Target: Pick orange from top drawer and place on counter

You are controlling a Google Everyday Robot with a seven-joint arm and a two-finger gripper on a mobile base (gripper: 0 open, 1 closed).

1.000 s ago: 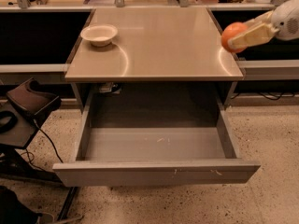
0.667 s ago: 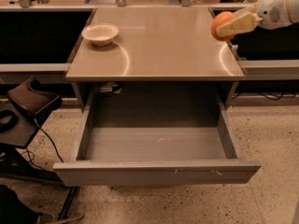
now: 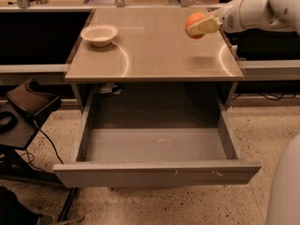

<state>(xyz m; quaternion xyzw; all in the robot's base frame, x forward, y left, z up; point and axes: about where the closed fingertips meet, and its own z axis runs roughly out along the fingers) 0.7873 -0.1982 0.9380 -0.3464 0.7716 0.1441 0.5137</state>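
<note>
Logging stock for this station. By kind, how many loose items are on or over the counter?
orange: 1, held by the gripper above the right side of the counter
bowl: 1, standing on the counter's left rear
total: 2

Arm cropped, fruit part-covered.
Above the right side of the counter (image 3: 140,60), the gripper (image 3: 196,27) clasps the orange (image 3: 194,18). One pale finger (image 3: 206,27) masks its lower front and the other is probably behind it. The arm runs off the right edge.
</note>
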